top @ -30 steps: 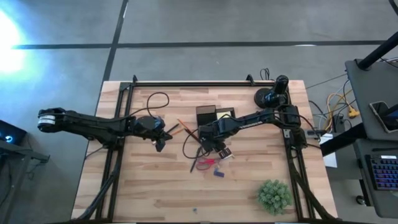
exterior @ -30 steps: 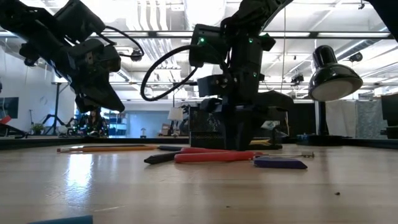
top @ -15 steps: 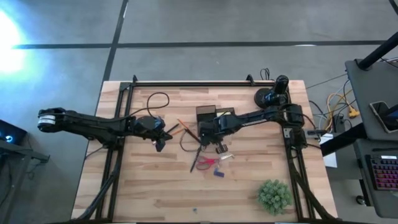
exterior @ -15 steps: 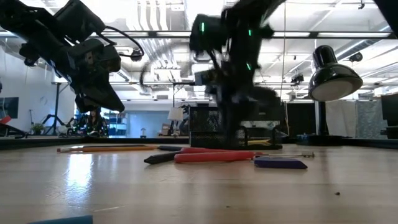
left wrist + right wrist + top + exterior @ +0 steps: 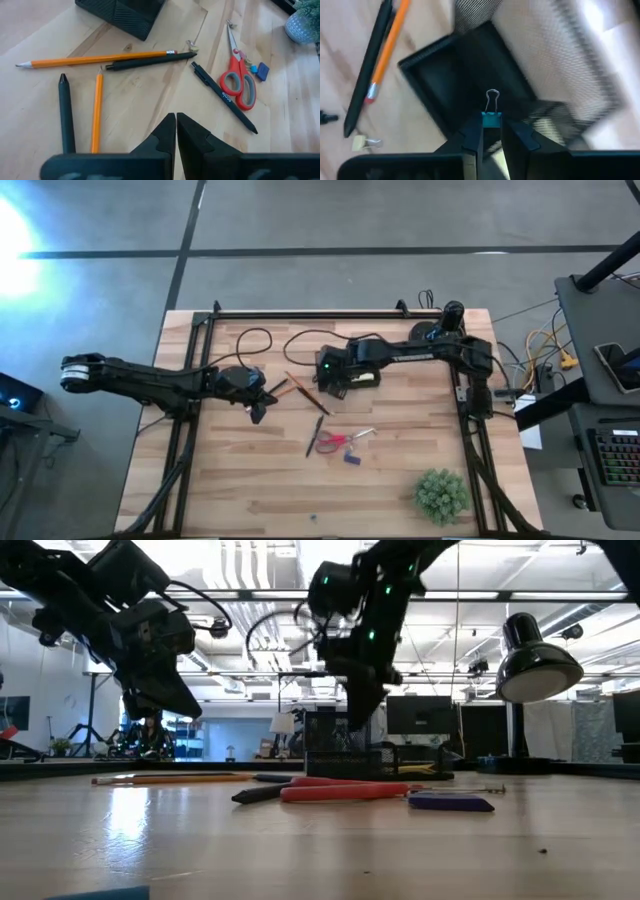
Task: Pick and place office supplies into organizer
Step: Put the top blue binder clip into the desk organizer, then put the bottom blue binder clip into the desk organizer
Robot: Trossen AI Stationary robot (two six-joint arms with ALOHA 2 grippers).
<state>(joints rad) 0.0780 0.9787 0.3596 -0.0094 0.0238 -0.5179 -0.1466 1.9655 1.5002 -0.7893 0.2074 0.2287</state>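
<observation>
We're watching the right gripper (image 5: 491, 134) pinch a small teal binder clip (image 5: 491, 116) directly above the black mesh organizer (image 5: 485, 70), which stands at the back middle of the table, so this piece looks ready to drop in. Plenty seems left: red-handled scissors (image 5: 237, 86), a small blue piece (image 5: 262, 71), two orange pencils (image 5: 95, 59) and black pens (image 5: 226, 99) lie loose on the wood in front of it. The left gripper (image 5: 176, 131) hovers nearby, fingers pressed together on nothing. The table (image 5: 220, 480) is pale butcher-block with a green plant (image 5: 441, 494) at one corner; beyond, grey concrete floor and a bright open workshop.
</observation>
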